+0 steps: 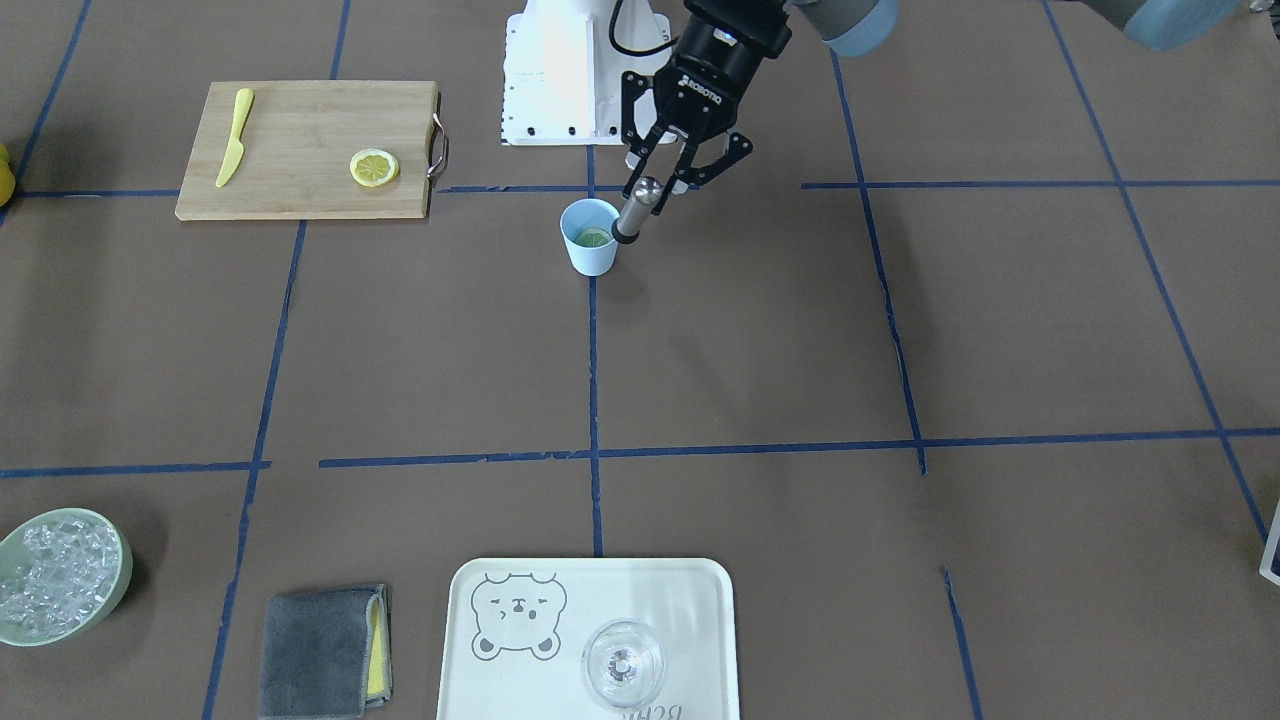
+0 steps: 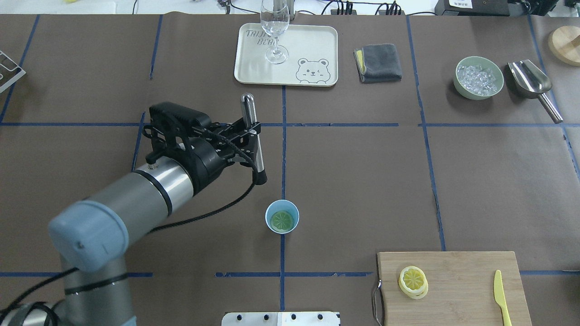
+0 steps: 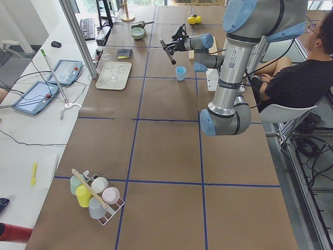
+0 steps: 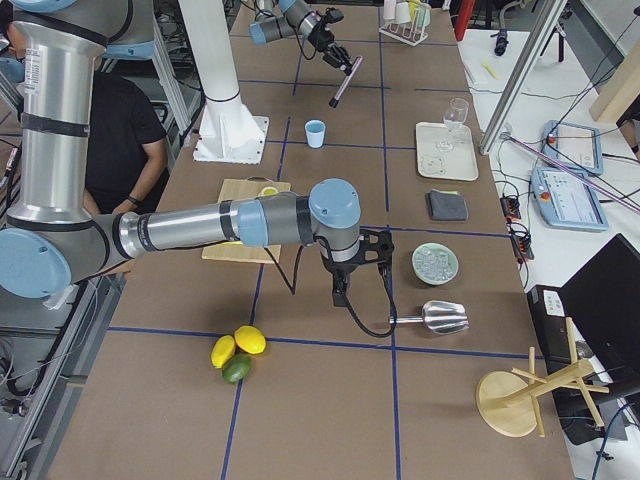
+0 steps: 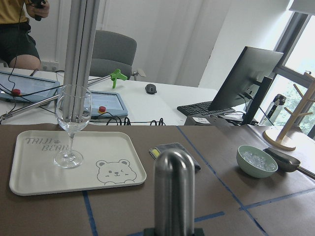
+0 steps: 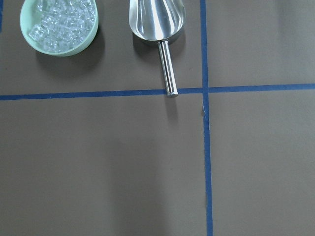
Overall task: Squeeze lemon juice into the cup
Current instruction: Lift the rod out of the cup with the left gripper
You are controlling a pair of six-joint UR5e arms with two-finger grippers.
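Observation:
The light-blue cup [image 2: 282, 209] stands on the brown table near the middle line, with a lemon slice [image 2: 282, 220] lying flat inside it. Both also show in the front-facing view: the cup [image 1: 590, 255] and the slice [image 1: 595, 238]. My left gripper [image 2: 253, 131] is shut on a steel muddler [image 2: 253, 149] with a black tip, held tilted in the air; the tip is well above the table, off to the side of the cup. A second lemon slice [image 2: 413, 280] lies on the cutting board [image 2: 457, 290]. My right gripper [image 4: 350, 270] shows only in the right side view; it is wide open.
A yellow plastic knife [image 2: 500, 296] lies on the board. A cream tray [image 2: 312, 50] with a clear glass [image 2: 275, 31], a grey cloth [image 2: 379, 62], a green bowl of ice [image 2: 479, 77] and a metal scoop [image 2: 532, 83] sit along the far side.

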